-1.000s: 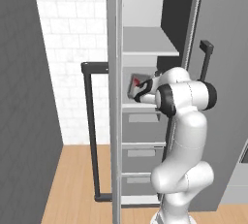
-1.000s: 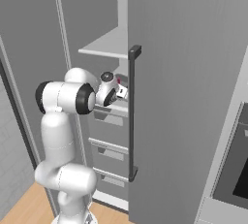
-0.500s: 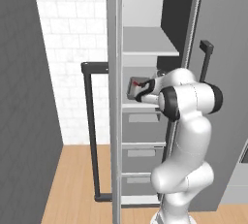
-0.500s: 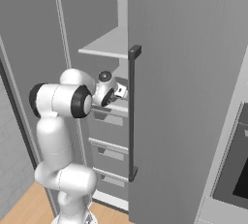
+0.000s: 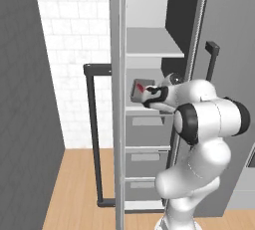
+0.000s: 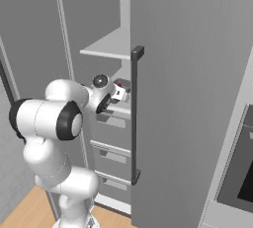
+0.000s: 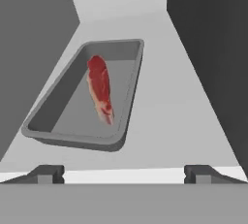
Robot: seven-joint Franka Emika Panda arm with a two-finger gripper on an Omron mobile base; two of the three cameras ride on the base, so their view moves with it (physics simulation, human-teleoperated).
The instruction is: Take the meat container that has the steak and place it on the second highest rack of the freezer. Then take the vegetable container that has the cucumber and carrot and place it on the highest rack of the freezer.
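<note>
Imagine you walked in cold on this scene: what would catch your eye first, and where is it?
The red steak, lying in a grey tray on a pale freezer shelf, stands out first. Next comes the bulky white arm reaching into the tall grey freezer, its tool open just short of the tray.

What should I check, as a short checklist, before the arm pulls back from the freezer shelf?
1. Two-finger gripper open, fingertips apart: ok.
2. Grey rectangular meat tray free of the fingertips: ok.
3. Flat red steak slab lying inside the tray: ok.
4. Tray sitting flat on the light-grey shelf board: ok.
5. That board is the second one below the highest rack in the tall grey freezer: ok.
6. Vegetable container ready for pickup: cannot tell.
</note>
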